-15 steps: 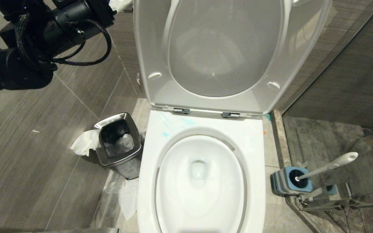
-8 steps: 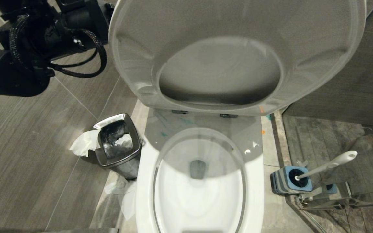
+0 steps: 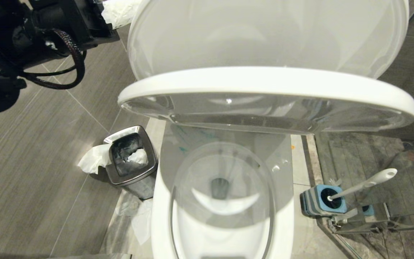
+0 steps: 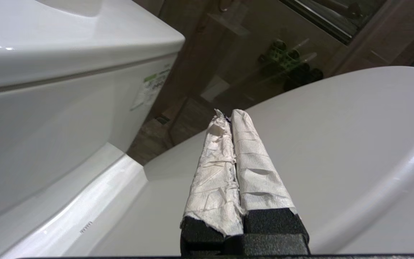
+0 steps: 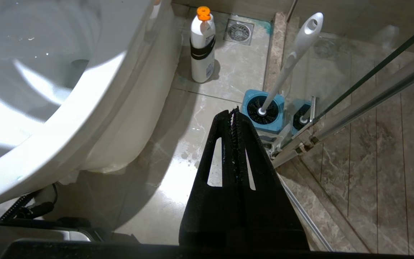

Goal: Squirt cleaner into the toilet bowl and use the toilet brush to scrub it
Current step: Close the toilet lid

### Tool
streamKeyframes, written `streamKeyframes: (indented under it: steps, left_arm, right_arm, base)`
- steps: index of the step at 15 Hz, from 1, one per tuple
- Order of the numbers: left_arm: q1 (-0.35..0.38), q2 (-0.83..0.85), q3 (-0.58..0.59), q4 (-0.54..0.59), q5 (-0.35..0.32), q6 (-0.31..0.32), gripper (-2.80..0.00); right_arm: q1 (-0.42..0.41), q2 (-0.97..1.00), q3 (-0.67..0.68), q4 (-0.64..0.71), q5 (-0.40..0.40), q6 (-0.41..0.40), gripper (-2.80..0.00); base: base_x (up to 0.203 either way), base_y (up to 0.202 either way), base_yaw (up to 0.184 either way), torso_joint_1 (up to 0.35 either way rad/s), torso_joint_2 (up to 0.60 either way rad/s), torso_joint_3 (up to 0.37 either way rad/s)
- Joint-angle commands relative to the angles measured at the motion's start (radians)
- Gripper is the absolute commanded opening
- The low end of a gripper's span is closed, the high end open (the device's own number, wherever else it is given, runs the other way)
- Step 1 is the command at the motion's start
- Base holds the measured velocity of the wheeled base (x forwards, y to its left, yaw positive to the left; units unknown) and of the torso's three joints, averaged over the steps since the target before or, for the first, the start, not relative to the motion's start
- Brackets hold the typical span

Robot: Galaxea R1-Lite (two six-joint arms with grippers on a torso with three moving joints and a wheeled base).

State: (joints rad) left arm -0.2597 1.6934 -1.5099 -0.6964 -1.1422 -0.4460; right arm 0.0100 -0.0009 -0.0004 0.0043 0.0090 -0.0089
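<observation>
Over the toilet bowl the seat hangs half-lowered; slam risk. Left gripper closed, paper-wrapped, behind it; right gripper closed. Toilet brush right, in holder.

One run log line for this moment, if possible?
left gripper: shut, behind lid | seat: half lowered over toilet bowl | toilet brush: in holder | right gripper: shut, idle
</observation>
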Motion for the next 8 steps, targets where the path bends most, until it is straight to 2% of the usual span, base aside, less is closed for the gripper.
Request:
streamKeyframes:
  steps: [1, 5, 8]
  left_arm:
    - [0.009, -0.124, 0.104, -0.003, -0.008, -0.015, -2.8]
    - [0.01, -0.276, 0.241, -0.006, -0.051, -0.082, -2.8]
    - [0.018, -0.383, 0.294, -0.009, -0.054, -0.09, -2.8]
  right_arm:
    - [0.001, 0.001, 0.0, 0.0, 0.002, 0.0, -2.8]
    - [0.001, 0.001, 0.0, 0.0, 0.0, 0.0, -2.8]
    - [0.001, 0.001, 0.0, 0.0, 0.0, 0.0, -2.8]
  base:
    - [0.0, 0.0, 0.0, 0.0, 0.0, 0.0]
    - [0.0, 0.0, 0.0, 0.0, 0.0, 0.0]
    - [0.0, 0.0, 0.0, 0.0, 0.0, 0.0]
